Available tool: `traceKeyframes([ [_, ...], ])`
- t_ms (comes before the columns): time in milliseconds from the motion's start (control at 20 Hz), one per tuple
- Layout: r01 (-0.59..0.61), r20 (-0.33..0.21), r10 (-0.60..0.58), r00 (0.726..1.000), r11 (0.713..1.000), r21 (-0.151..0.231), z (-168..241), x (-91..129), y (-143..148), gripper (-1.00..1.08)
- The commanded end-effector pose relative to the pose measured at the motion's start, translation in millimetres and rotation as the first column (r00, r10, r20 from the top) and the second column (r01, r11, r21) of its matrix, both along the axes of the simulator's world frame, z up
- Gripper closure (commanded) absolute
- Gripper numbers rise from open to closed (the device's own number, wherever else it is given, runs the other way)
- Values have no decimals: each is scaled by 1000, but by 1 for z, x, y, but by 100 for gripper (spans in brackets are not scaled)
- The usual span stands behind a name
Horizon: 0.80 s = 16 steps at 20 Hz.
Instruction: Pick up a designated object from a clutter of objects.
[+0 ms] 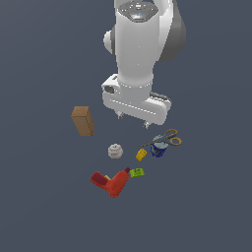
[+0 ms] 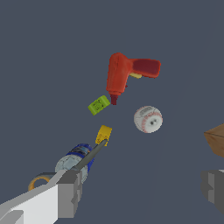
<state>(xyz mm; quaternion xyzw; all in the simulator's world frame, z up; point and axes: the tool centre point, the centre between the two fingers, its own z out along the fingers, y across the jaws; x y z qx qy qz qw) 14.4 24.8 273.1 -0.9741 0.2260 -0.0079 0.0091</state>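
Note:
The scissors (image 1: 166, 139) have two orange-yellow ring handles and thin dark blades. They lie across the top of the blue-white can (image 1: 157, 149), blades pointing toward the small yellow block (image 1: 141, 155). My gripper (image 1: 132, 120) hangs open and empty above the floor, to the exterior view's left of the scissors and apart from them. In the wrist view the scissors (image 2: 89, 155) run from one ring, partly hidden behind a finger (image 2: 68, 192), over the can (image 2: 72, 162) to the yellow block (image 2: 104, 134). The gripper (image 2: 140, 192) holds nothing between its jaws.
A white baseball (image 1: 115, 150) (image 2: 148, 119), a brown box (image 1: 82, 120) (image 2: 216, 140), a red power drill (image 1: 110, 182) (image 2: 127, 74) and a green-yellow piece (image 1: 137, 172) (image 2: 99, 105) lie on the dark grey floor (image 1: 44, 206) around the can.

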Motion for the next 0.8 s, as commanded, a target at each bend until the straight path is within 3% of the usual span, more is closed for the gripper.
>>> traceKeyframes([
  [0, 51, -2, -51, 999, 999, -1, -6, 0, 6, -92],
  [350, 190, -6, -190, 982, 982, -3, -22, -2, 24, -92],
  [750, 343, -10, -343, 939, 939, -6, -40, -5, 44, -92],
])
